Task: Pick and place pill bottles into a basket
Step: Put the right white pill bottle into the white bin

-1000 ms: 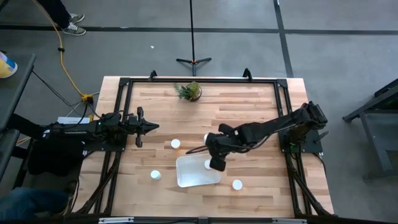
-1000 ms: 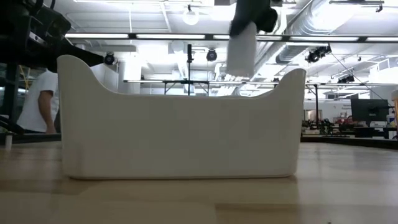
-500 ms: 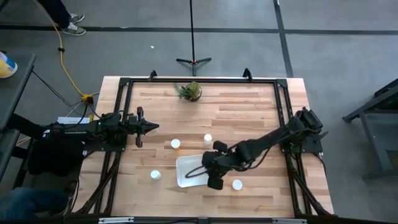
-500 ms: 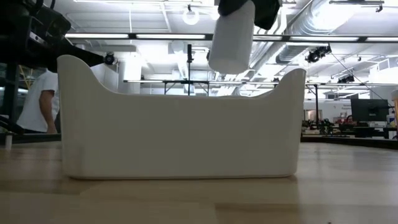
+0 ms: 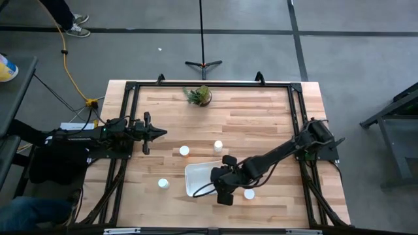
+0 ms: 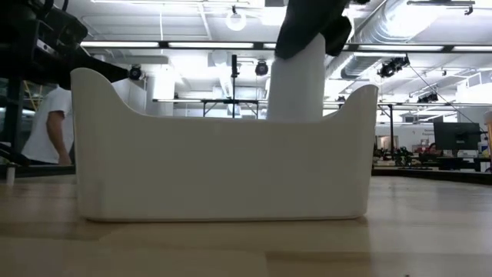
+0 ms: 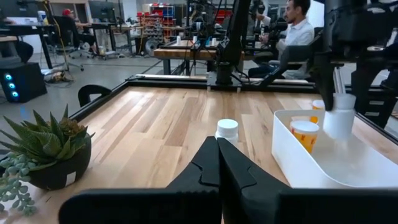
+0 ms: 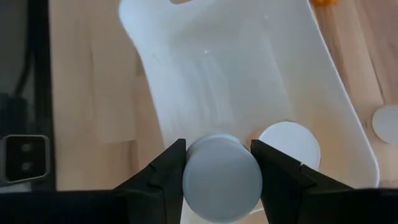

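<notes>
The white basket (image 5: 196,173) stands near the table's front middle; its wall fills the low view (image 6: 223,169). My right gripper (image 5: 224,193) is over the basket's near right part, shut on a white pill bottle (image 8: 222,169), which dips behind the wall (image 6: 296,81). Another bottle (image 7: 304,134) with a white cap (image 8: 289,143) and orange body stands in the basket. Bottles stand on the table at far left of the basket (image 5: 185,151), far of it (image 5: 218,146), left (image 5: 163,185) and right (image 5: 249,194). My left gripper (image 5: 160,133) waits shut at the table's left. My right gripper pinches the bottle's upper end (image 8: 186,171) between its two fingers, one on each side of the round top. The fingers (image 6: 307,31) come from above, pointing down. The bottle hangs upright; its lower end is hidden behind the basket wall.
A small green potted plant (image 5: 198,96) stands at the far edge and shows in the left wrist view (image 7: 43,149). A black frame runs round the table. People and benches show in the room beyond.
My right gripper has carried the white bottle from the basket's far right toward the table's near edge, then down. The bottle, first wholly above the basket's rim, now reaches below the rim. The gripper has stayed shut on it.
</notes>
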`<state>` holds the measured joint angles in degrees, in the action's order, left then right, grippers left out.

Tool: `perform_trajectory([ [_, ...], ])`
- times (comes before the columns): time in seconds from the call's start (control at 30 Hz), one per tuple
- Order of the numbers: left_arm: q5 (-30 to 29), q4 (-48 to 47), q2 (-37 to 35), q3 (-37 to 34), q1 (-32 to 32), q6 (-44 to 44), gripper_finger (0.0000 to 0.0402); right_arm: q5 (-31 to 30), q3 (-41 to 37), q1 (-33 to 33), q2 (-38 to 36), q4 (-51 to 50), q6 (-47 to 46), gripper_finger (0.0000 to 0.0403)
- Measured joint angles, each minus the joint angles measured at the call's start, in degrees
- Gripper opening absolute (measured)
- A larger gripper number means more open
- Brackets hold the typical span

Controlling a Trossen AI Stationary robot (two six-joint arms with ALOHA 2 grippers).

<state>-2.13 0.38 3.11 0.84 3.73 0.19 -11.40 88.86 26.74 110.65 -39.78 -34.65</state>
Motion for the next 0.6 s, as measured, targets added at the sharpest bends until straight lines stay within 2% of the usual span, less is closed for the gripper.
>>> perform_trajectory([
  [0.2,-0.02,0.00,0.02,0.00,0.02,-0.02,0.0035,0.28,0.00,0.01,1.59,-0.52,1.50,0.0153],
  [0.33,-0.02,0.00,0.01,0.00,0.01,-0.02,0.0023,0.88,0.00,0.01,2.96,-0.52,1.64,0.0153],
  [0.6,-0.02,0.00,0.01,0.00,0.01,-0.02,0.0030,0.40,0.00,0.01,4.90,-0.29,2.10,0.0153],
])
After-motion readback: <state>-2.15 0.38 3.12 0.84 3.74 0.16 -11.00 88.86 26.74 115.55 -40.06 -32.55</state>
